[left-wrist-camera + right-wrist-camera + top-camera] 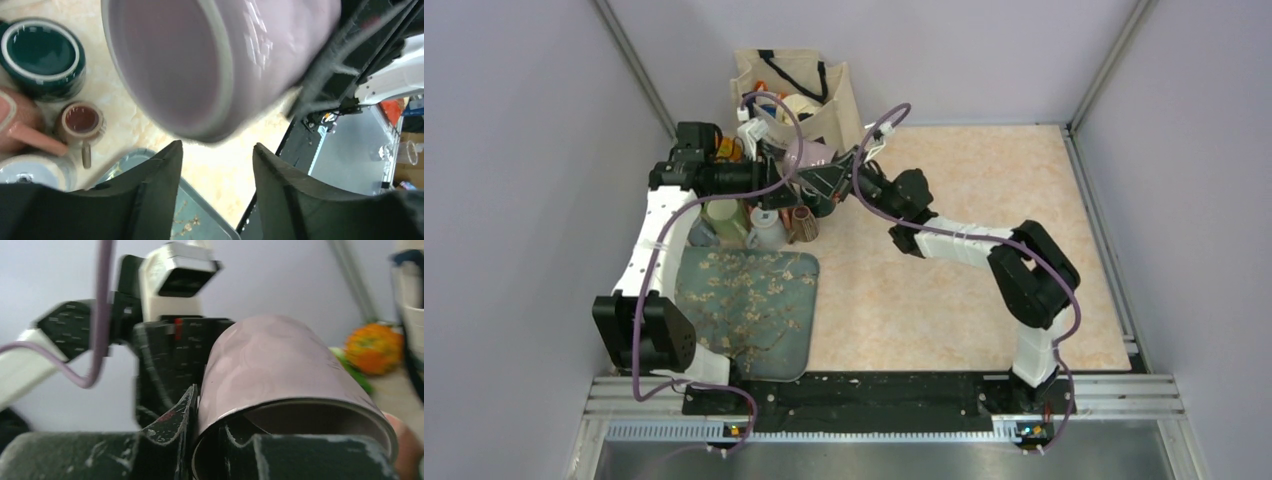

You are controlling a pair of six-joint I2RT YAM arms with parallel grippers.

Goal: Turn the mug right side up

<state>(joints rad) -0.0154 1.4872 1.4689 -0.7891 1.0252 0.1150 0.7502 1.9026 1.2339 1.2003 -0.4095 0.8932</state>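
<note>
You're working in a robot test cell in a lab, not a home. Plain grey panel walls [514, 150] box in your desk [984, 270] on three sides, framed by aluminium posts [1111, 60]. The left arm [659, 225] and right arm [969, 243] are bolted to a slotted metal rail [1114, 390], and purple cables [636, 345] trail along them.
</note>
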